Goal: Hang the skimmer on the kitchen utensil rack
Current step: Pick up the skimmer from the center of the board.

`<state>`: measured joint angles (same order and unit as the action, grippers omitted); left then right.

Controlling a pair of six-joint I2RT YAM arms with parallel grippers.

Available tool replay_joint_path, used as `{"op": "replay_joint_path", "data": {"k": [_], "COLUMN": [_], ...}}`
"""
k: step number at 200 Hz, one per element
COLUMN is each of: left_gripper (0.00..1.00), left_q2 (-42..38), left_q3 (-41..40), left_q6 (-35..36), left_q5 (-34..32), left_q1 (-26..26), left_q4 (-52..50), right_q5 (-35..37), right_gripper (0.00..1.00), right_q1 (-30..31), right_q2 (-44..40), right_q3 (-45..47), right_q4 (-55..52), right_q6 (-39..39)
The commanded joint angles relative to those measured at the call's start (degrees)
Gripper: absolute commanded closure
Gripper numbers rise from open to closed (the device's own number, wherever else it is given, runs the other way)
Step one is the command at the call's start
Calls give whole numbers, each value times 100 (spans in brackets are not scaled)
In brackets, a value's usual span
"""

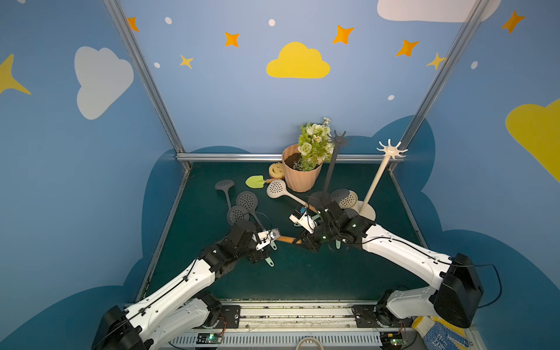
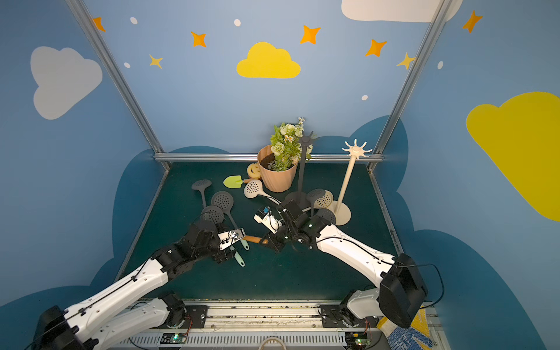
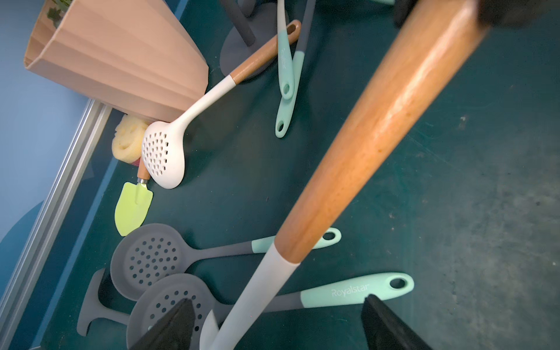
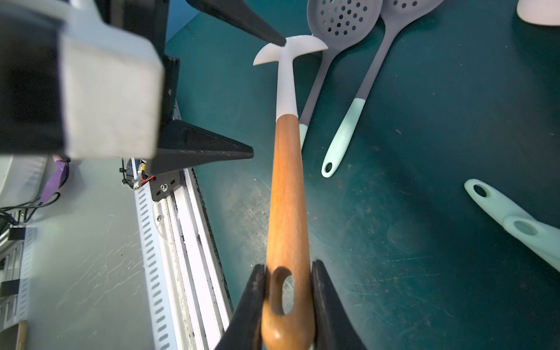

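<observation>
My right gripper is shut on the hole end of the wooden handle of a white skimmer, which hangs level above the mat. In both top views the handle bridges the two grippers. My left gripper stands open, its black fingers on either side of the skimmer's white neck, near the head. The dark grey utensil rack and the cream utensil rack stand upright behind my right arm, with bare hooks.
Grey skimmers with mint handles lie on the green mat under my left arm. A cream skimmer, a green trowel, a yellow sponge and a flower pot sit at the back. More skimmers lie by the rack bases.
</observation>
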<state>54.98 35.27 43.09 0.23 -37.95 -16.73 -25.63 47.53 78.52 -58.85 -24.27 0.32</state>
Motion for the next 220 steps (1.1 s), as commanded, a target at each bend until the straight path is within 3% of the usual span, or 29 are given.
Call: {"op": "replay_joint_path", "data": {"k": [1, 25, 51, 83, 101, 127, 166, 188, 220], "left_gripper": [14, 17, 31, 55, 64, 72, 80, 83, 85], "left_q2": [241, 621, 836, 808, 704, 431, -163, -445, -751], "left_q3": [-50, 74, 97, 35, -15, -96, -113, -21, 179], "left_q6": [178, 326, 391, 430, 383, 256, -353, -892, -1939], "left_q5": [-346, -585, -800, -722, -605, -444, -435, -89, 920], "left_q1": [-63, -117, -130, -125, -115, -107, -12, 177, 693], "left_q4": [388, 514, 768, 919, 933, 927, 980, 893, 806], "right_q5": [-169, -214, -266, -269, -278, -373, -94, 75, -15], "right_gripper": [90, 90, 90, 88, 85, 76, 51, 41, 38], "right_q1": [-32, -23, -11, -15, -9, -6, -49, -128, -326], "right_q2": [-5, -37, -47, -139, -176, -303, -902, -1295, -1611], "right_q3": [-87, -12, -12, 48, 32, -53, -360, -410, -154], "right_q4": [141, 285, 300, 422, 467, 533, 666, 956, 1566], "right_q6": [134, 205, 247, 259, 257, 204, 31, -49, -86]}}
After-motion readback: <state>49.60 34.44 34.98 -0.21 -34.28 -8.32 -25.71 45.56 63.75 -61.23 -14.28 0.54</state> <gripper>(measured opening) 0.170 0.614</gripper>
